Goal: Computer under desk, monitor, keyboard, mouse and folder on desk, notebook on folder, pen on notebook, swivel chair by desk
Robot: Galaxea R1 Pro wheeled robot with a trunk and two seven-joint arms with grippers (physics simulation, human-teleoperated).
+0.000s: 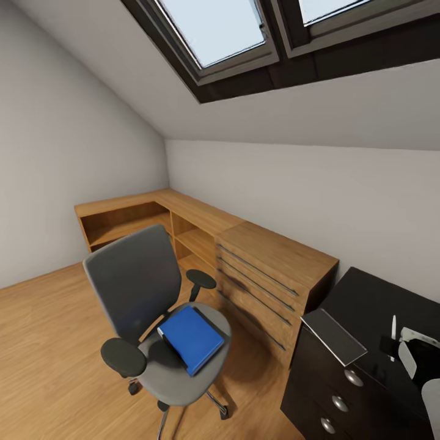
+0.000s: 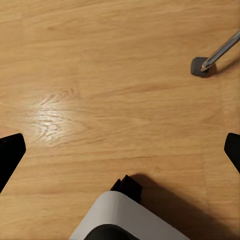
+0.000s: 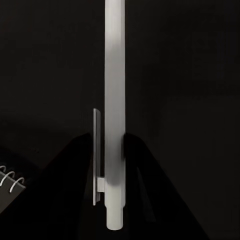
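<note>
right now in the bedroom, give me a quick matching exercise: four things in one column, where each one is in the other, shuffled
Things:
1. folder
2. notebook
3. pen
4. swivel chair

Places:
A. between the right gripper's fingers
B. on the wooden floor
C. on the chair seat
D. at the desk's corner, overhanging its edge

Pairs: 1-C, 2-D, 3-A, 4-B

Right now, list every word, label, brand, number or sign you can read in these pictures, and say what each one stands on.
None: no readable text on anything.
The flat bright blue folder on the grey padded swivel chair has a plain cover.
The thin grey notebook on the glossy black desk is blank.
The slender white pen, held in the right gripper, carries no print.
</note>
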